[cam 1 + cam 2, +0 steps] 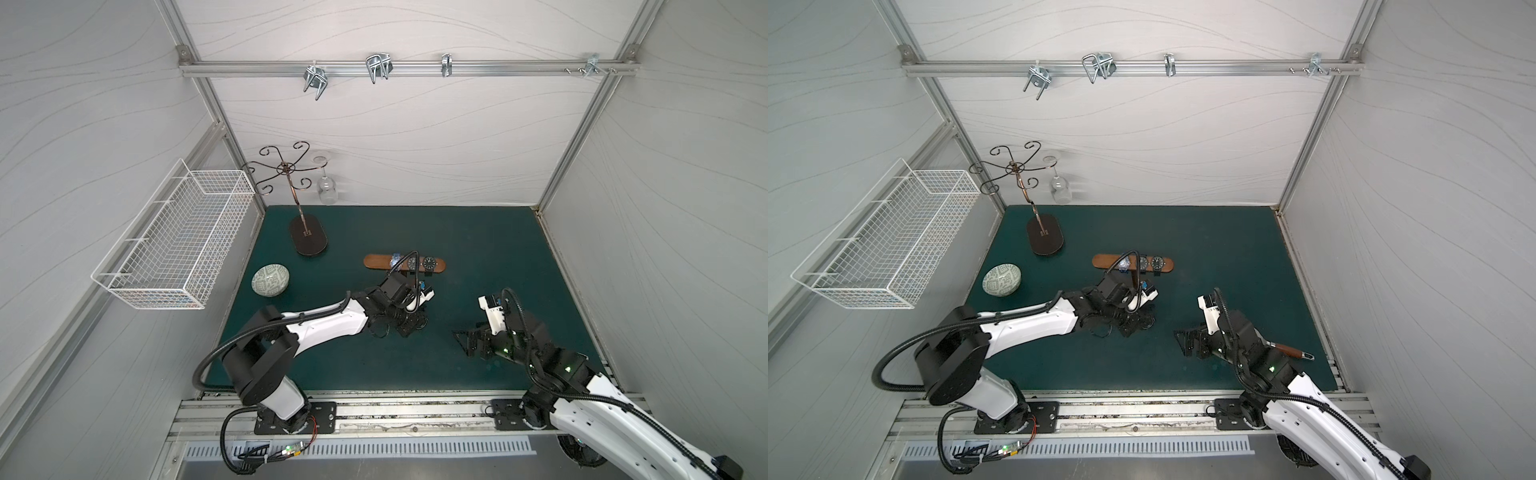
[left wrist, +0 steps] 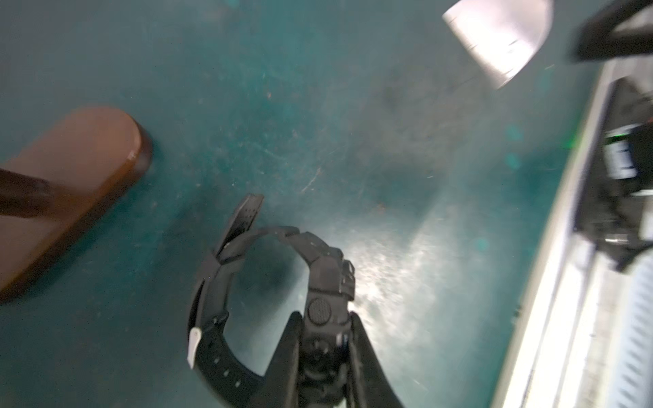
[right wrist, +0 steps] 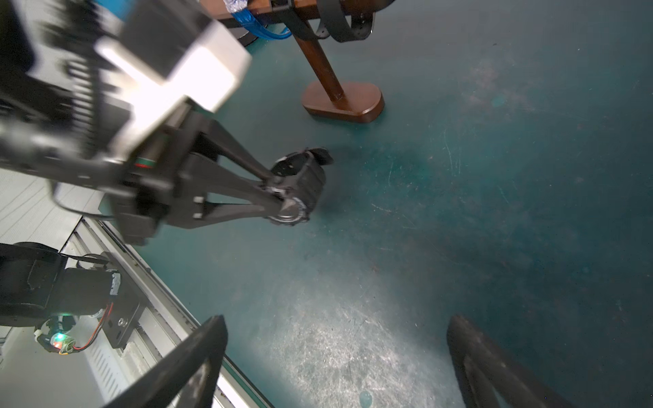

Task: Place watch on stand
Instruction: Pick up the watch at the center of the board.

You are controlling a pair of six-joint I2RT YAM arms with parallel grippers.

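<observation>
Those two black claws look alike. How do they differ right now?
The left gripper is pinched shut on a black watch; the right gripper gapes wide, holding nothing. The left one is nearer the wooden stand than the right. Both are black, two-fingered, above the green mat.

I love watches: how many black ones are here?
3. The first watch and second watch sit side by side on the wooden stand; the third watch is held in the left gripper. A cable crosses the stand, so another may be hidden.
</observation>
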